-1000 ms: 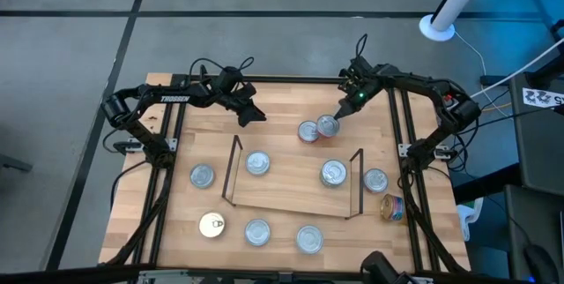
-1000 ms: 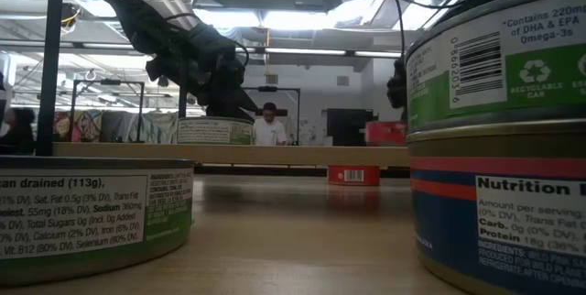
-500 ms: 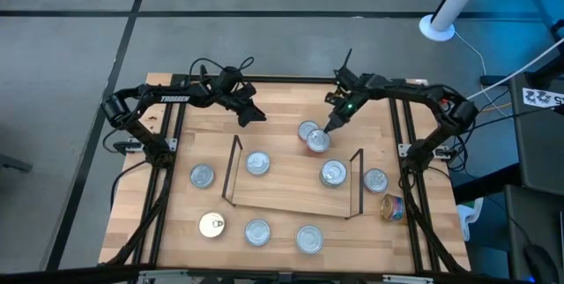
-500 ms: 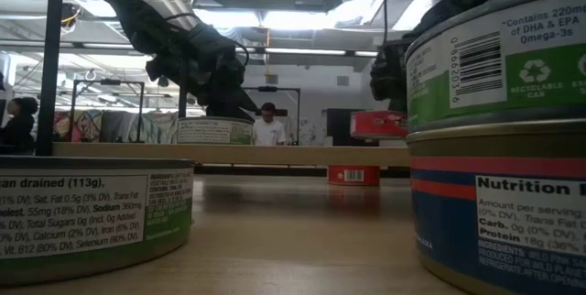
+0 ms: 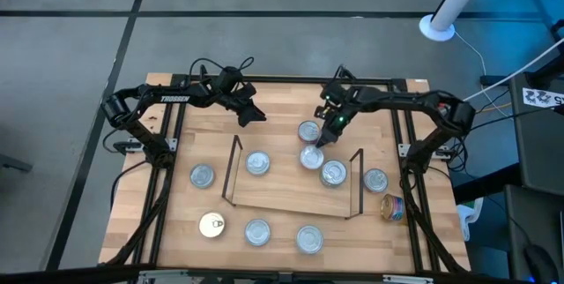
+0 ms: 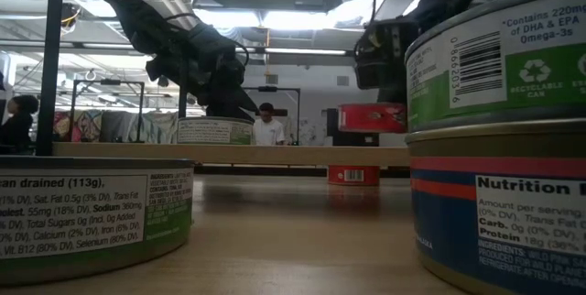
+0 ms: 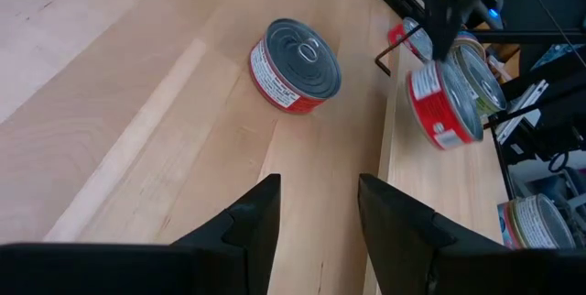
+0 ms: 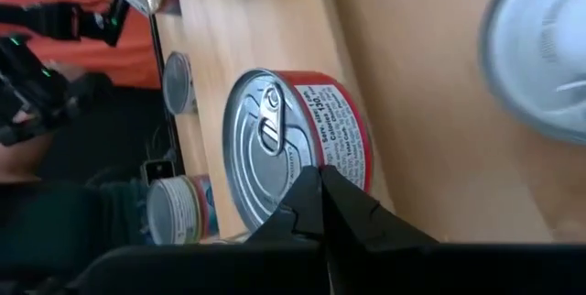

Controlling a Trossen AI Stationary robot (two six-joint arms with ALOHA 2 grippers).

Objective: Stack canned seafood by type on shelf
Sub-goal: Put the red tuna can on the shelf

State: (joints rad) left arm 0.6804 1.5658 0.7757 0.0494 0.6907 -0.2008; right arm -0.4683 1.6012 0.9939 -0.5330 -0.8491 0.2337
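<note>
My right gripper [image 5: 323, 136] is shut on a red-sided, silver-topped tin [image 5: 311, 156], carried above the far edge of the shelf [image 5: 291, 198]. In the low view this tin [image 6: 373, 117] is clear of the board. A second red tin [image 5: 307, 130] stands on its base on the table just behind the shelf. Two silver-topped tins [image 5: 257, 162] [image 5: 333, 173] stand on the shelf board. My left gripper [image 7: 316, 190] is open and hovers over the far left of the table [image 5: 254, 114], touching nothing. My right gripper pinches the red tin at its rim [image 8: 309, 162], on the tin's far side, between two nearly closed fingers [image 8: 352, 214]. They slant down from the far right. The tin is lifted clear and hangs below the fingers, slightly tilted [image 7: 444, 103]. The fingertips hide the exact place.
Several more tins stand on the table around the shelf: one at its left end [image 5: 203, 175], a gold-topped one [image 5: 211, 224] and two silver ones [image 5: 257, 231] [image 5: 310, 238] near the front, one at the right end [image 5: 375, 180], and one lying on its side [image 5: 392, 206]. Black wire uprights [image 5: 358, 183] bound the shelf ends.
My right gripper has carried the red tin away from beside the second red tin, toward the table's near edge and slightly left, out over the shelf's far edge. In the low view the tin has risen a little. The second red tin has stayed put.
</note>
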